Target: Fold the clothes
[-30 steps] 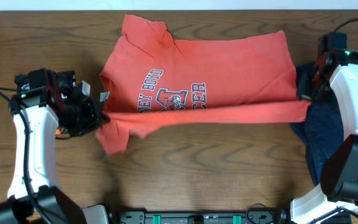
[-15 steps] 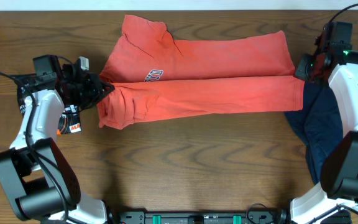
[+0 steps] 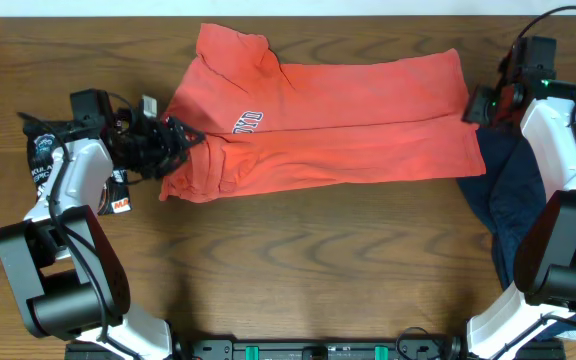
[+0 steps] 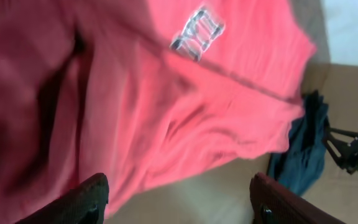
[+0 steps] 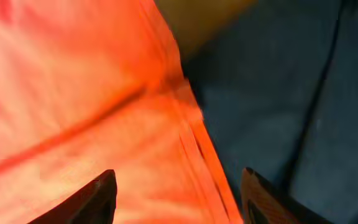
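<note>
An orange-red T-shirt (image 3: 338,130) lies across the wooden table, its near half folded up over the printed chest so only a bit of lettering (image 3: 248,121) shows. At the shirt's left sleeve end, my left gripper (image 3: 178,143) stands open just above the cloth. The left wrist view shows the shirt (image 4: 166,93) beyond the spread jaws of the left gripper (image 4: 179,196), with bare table between them. My right gripper (image 3: 476,106) is open at the shirt's right hem. In the right wrist view the right gripper (image 5: 179,196) straddles the hem of the shirt (image 5: 73,93), not pinching it.
A dark blue garment (image 3: 513,210) is heaped at the right edge under the right arm, also visible as the dark blue garment (image 5: 278,93) and the dark blue garment (image 4: 297,149). A black printed item (image 3: 40,152) and an orange-white tag (image 3: 119,204) lie by the left arm.
Both grippers carried the shirt's near edge up over the print, then opened and let the cloth go. The fold now lies flat on the shirt.
</note>
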{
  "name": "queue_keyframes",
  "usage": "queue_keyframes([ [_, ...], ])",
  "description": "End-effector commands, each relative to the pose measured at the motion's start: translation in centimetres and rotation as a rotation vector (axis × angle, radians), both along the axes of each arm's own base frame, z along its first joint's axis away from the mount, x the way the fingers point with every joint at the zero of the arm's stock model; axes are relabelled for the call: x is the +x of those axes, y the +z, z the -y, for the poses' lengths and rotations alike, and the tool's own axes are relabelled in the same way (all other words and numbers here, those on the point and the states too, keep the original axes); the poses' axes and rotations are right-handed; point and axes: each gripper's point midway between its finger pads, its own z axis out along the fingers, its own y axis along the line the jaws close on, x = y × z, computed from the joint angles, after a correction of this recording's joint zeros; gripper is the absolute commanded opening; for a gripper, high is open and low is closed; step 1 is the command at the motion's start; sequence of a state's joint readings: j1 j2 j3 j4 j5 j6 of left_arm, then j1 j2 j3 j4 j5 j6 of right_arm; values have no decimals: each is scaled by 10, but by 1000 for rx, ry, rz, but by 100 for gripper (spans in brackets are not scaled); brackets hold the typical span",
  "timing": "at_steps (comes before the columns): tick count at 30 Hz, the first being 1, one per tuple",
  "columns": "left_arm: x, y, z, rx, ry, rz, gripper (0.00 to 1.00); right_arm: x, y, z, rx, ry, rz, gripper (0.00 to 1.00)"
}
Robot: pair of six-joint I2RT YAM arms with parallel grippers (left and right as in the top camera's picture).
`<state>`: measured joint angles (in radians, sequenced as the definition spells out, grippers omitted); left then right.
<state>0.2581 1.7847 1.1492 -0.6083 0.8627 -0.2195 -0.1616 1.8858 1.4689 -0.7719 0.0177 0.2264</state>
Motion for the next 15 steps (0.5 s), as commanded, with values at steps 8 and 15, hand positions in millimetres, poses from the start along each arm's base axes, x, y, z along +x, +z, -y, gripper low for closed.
queue_keyframes([
  [8, -51, -49, -41, 429, -71, -242, 74, -40, -34, -20, 9, 87, -179, 55],
  [15, -56, -50, -46, 455, -59, -274, 74, -50, -70, -31, -1, 133, -170, 49],
])
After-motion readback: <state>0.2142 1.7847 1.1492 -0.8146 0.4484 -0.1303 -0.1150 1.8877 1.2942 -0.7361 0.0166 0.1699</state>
